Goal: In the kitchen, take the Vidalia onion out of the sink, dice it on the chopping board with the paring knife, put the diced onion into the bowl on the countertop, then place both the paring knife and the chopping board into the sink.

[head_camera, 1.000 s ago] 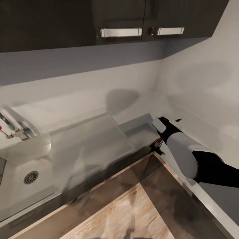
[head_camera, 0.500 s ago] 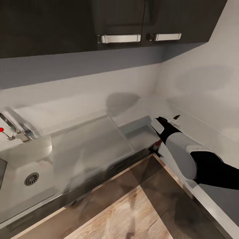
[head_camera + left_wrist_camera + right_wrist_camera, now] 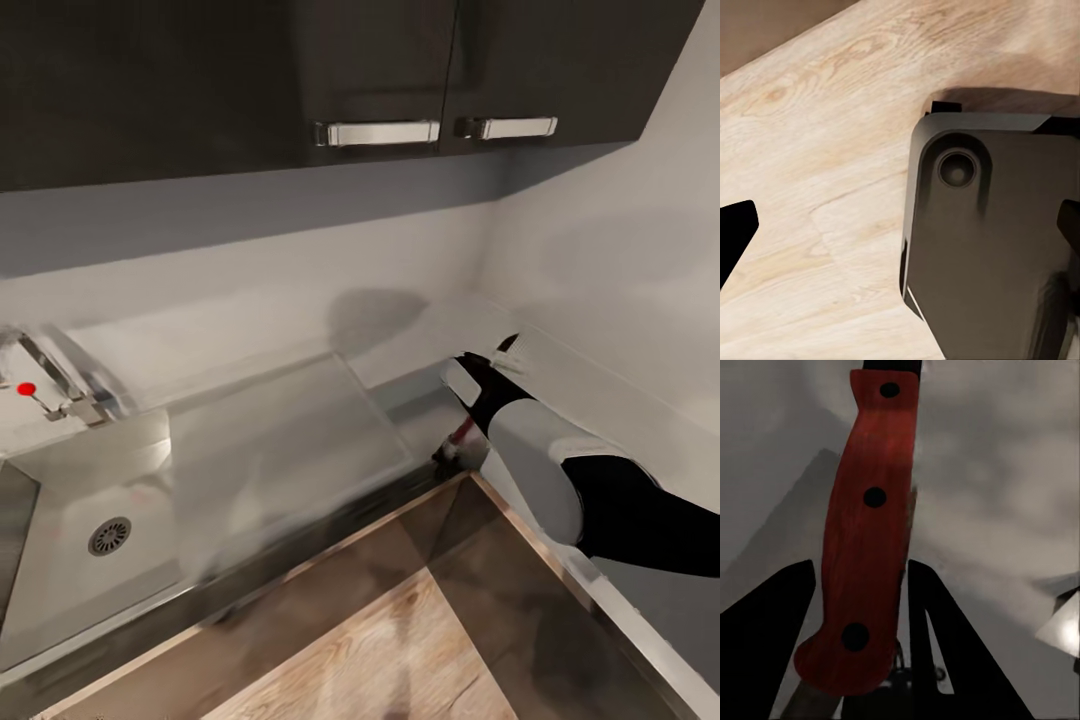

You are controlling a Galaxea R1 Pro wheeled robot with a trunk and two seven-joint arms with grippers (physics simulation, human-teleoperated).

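presently the right gripper [image 3: 859,637] is closed on the paring knife [image 3: 866,532]; in the right wrist view its two dark fingers [image 3: 765,637] flank the red handle, which carries three dark rivets along its length. the knife's long axis runs along the line of the fingers, with the butt of the handle nearest the camera and the far end, where a dark part begins, pointing away toward the grey surface beyond. in the head view the knife [image 3: 458,437] shows as a short red sliver below the wrist, slanting down toward the front edge of the countertop [image 3: 420,400], near the inner corner where two runs of worktop meet. the right arm [image 3: 560,470] reaches in over that corner, white forearm and black sleeve.

further left lies the sink [image 3: 90,540], its round drain visible, its flat drainboard wing [image 3: 280,440] stretching toward the knife, and the chrome tap with red knob [image 3: 28,388] behind the basin. dark cabinets [image 3: 380,70] hang above.

the left wrist view shows pale wood floor [image 3: 817,150] and a dark part of the robot's body [image 3: 982,240]; whether the left gripper is open or closed cannot be told.
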